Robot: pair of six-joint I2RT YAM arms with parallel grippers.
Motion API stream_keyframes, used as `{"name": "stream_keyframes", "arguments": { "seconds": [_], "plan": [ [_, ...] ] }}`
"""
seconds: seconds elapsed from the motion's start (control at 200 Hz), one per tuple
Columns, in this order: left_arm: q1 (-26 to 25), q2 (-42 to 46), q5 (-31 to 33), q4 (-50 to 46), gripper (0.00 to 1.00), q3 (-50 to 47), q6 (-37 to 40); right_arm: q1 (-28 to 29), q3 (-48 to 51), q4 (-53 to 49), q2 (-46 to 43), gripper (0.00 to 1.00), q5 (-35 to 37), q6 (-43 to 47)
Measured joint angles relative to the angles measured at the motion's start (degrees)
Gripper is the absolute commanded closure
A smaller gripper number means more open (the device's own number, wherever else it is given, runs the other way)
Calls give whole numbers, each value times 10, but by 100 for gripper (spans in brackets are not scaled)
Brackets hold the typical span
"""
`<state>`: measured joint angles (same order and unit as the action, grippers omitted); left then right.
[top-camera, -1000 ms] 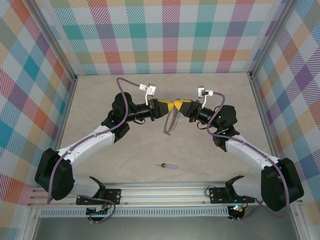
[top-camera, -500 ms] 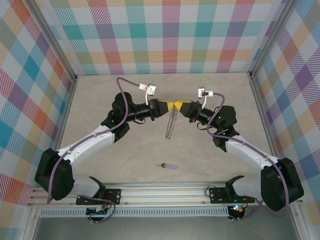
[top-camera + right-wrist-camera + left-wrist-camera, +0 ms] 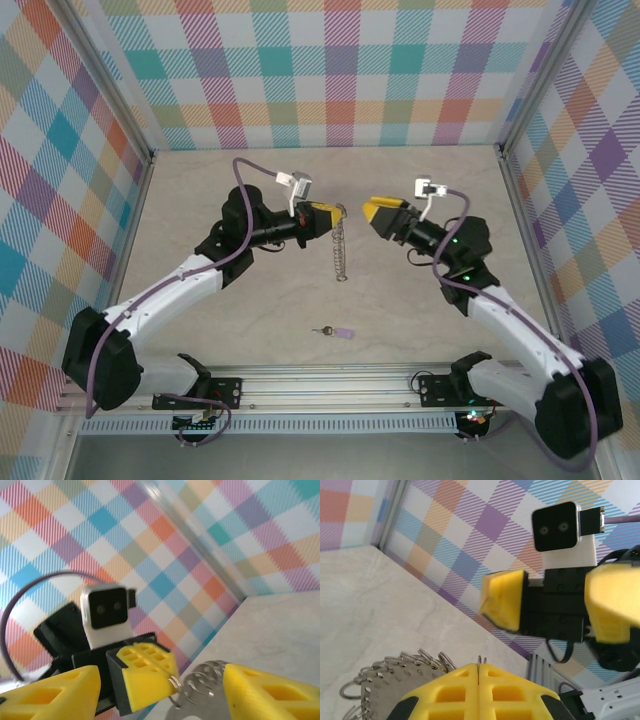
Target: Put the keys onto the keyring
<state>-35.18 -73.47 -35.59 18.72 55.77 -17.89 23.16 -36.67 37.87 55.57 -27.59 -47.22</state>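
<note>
Left gripper (image 3: 333,216): jaws closed on the upper rim of the keyring (image 3: 341,250), which hangs edge-on. Right gripper (image 3: 371,211): parted, empty, beside the keyring. Keys (image 3: 335,331): on the table (image 3: 400,312), nearer the bases than the keyring.

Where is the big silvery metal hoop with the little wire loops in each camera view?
Top external: the large silvery-grey metal keyring hangs edge-on at centre, below the left gripper.
Left wrist: bottom left, its looped rim beside the yellow jaws.
Right wrist: bottom centre, just right of the yellow jaws gripping it.
Shared landmark: the left gripper's shut yellow jaws pinching the keyring's edge.
</note>
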Motion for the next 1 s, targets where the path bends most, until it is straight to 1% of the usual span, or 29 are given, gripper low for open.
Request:
{"name": "stream_keyframes", "arguments": {
  "seconds": [0.09,0.19,0.455,0.59,0.72,1.0],
  "plan": [
    [0,32,17,22,100,-26,35,-13,12,-61,-64,32,36,8],
    [0,61,34,43,100,-62,72,-14,34,-126,-115,31,65,16],
    [0,68,36,44,100,-69,133,-14,135,-267,-216,31,112,25],
    [0,70,31,52,100,-69,141,-14,186,-303,-256,31,125,20],
    [0,70,27,60,100,-69,141,-14,221,-320,-277,31,134,13],
    [0,73,14,78,100,-80,123,-14,236,-346,-283,31,137,14]
  ]
}}
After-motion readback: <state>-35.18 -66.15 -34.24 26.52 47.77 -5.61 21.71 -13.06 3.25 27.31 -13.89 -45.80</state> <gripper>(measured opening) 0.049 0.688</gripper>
